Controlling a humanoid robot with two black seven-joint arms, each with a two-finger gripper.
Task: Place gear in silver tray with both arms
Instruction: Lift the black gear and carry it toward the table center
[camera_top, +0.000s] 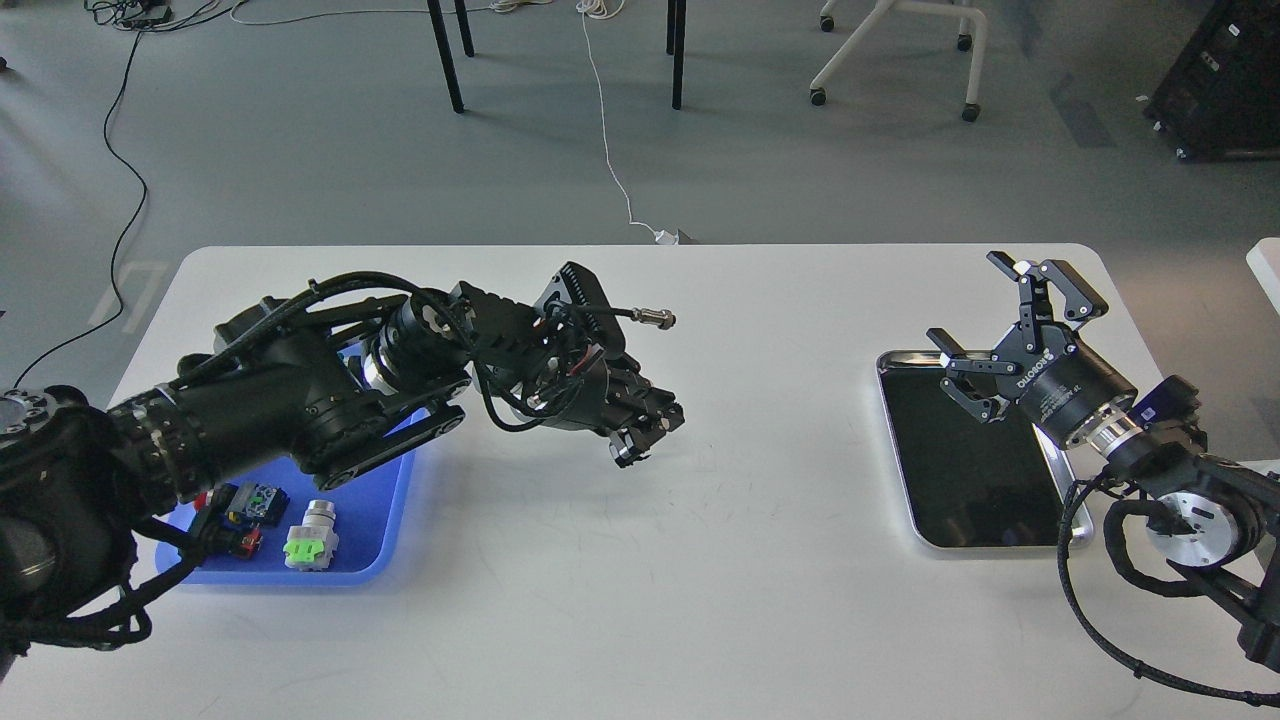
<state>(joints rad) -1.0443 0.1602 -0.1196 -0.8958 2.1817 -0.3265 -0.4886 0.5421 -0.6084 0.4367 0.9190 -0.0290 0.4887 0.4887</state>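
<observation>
The silver tray (962, 485) lies at the table's right side, its dark bottom bare. My right gripper (970, 300) is wide open and hovers over the tray's far right corner, pointing up and left. My left arm reaches from the left across the blue tray to the table's middle. My left gripper (638, 445) points down and right just above the bare tabletop, with its fingers drawn together. I cannot make out a gear between them, and no gear shows anywhere else.
The blue tray (372, 520) sits at the left, partly hidden under my left arm. It holds a green and white part (309, 545) and a red and black switch (235, 515). A silver cable plug (655, 319) juts from my left wrist. A wide stretch of white table separates the two grippers.
</observation>
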